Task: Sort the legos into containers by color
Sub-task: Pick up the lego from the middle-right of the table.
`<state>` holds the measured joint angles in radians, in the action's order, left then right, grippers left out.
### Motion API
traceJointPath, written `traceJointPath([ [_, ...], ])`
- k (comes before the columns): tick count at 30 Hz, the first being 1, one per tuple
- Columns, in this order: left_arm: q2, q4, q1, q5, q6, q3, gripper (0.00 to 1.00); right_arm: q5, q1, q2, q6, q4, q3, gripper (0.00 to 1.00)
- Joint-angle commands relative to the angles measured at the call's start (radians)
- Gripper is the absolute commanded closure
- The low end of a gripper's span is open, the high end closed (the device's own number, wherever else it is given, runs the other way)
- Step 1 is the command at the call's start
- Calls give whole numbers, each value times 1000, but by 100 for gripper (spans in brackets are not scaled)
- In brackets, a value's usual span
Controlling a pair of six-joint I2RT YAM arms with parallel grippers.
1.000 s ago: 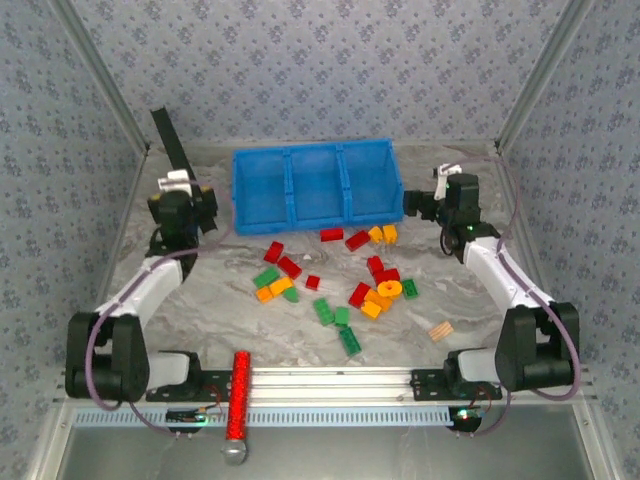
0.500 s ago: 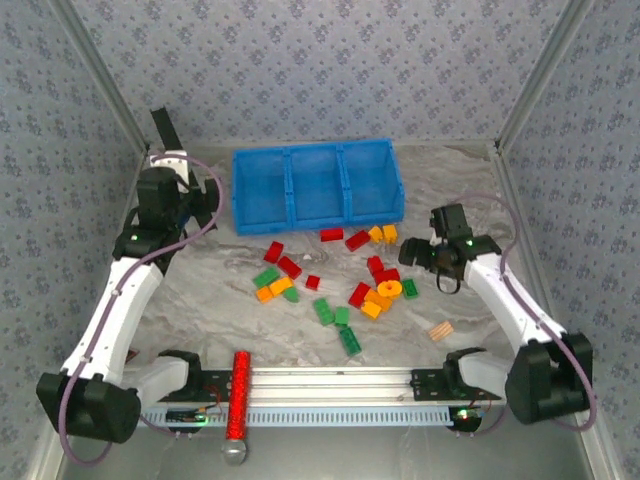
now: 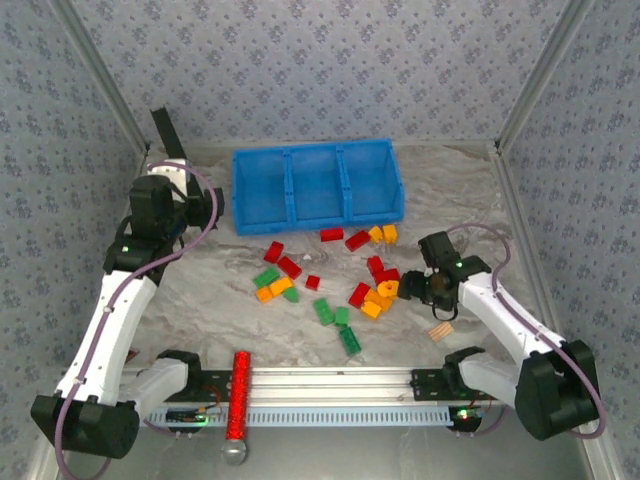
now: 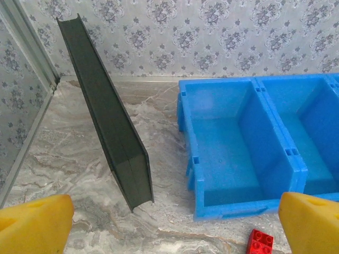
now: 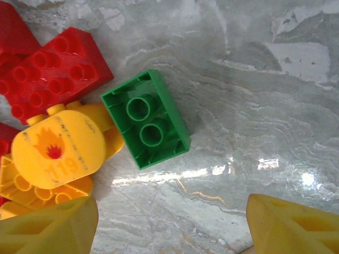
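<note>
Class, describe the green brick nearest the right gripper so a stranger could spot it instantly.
In front of the right end of the blue bin lies a heap of red and orange bricks. At its right edge, beside the round orange piece, sits a green brick: the only green one there, hollow side up.

Bright, even, soft-shadowed light; white glare patches on the table (image 5: 267,163) in the right wrist view.
</note>
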<state>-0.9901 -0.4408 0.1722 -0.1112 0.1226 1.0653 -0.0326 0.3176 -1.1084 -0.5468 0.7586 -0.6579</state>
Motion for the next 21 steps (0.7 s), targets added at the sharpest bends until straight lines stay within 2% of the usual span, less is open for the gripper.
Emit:
traceJointPath([
  [1,2,-5,1,20,14,20,1,57,23,-54,-17,19,-14,24],
  [14,-12,-7,1,5,13,10,1,146,86,-245,33,8,-112,27],
  [21,-21,-7,1,0,4,15,1,165,87,-319,53,7,-141,37],
])
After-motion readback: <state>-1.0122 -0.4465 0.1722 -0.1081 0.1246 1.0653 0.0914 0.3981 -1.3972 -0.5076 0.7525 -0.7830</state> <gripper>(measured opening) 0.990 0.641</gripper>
